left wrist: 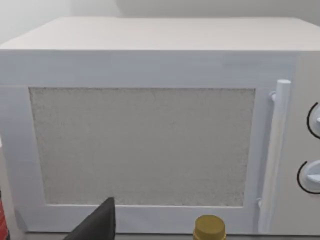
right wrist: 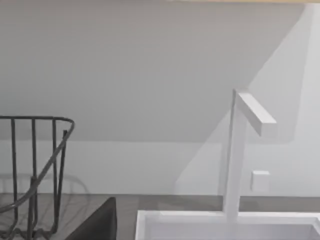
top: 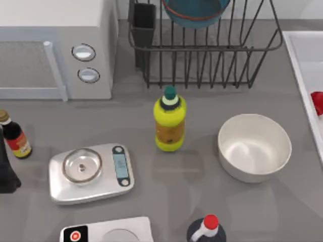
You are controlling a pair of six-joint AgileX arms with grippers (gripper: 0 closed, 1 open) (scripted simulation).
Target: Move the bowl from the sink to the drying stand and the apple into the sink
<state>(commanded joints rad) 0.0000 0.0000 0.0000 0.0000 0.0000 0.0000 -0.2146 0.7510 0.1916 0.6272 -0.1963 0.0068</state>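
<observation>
Left gripper point(left wrist: 100, 222): just a dark wedge low in the left wrist view, facing the door of the white box-shaped microwave point(left wrist: 150, 145), with the gold cap of a small dark sauce bottle point(left wrist: 209, 229) close by. Nothing seen in its hold; how far open, impossible to tell. Likely parked clear of the work.

Right gripper point(right wrist: 97, 222): a similar dark wedge, between the black wire drying stand point(right wrist: 35, 165) and the white rectangular sink point(right wrist: 225, 217) with its plain white faucet point(right wrist: 240, 150). Grasp and opening likewise impossible to tell.

Farther out, in the top view: round teal-blue bowl point(top: 194, 12) with a thin reddish band, sitting inside the drying stand point(top: 202, 55), just beside the dark square cutlery cup point(top: 144, 25). Propped there to drain, by the look of it. Small glossy red apple point(top: 317, 103), slightly blocky, inside the sink point(top: 303, 65) at the table's right edge, partly cut off.

Judged from this layout, both moves done.

Untouched between them: yellow bottle point(top: 169, 121), plain white bowl point(top: 255, 146), silver kitchen scale point(top: 91, 171).
</observation>
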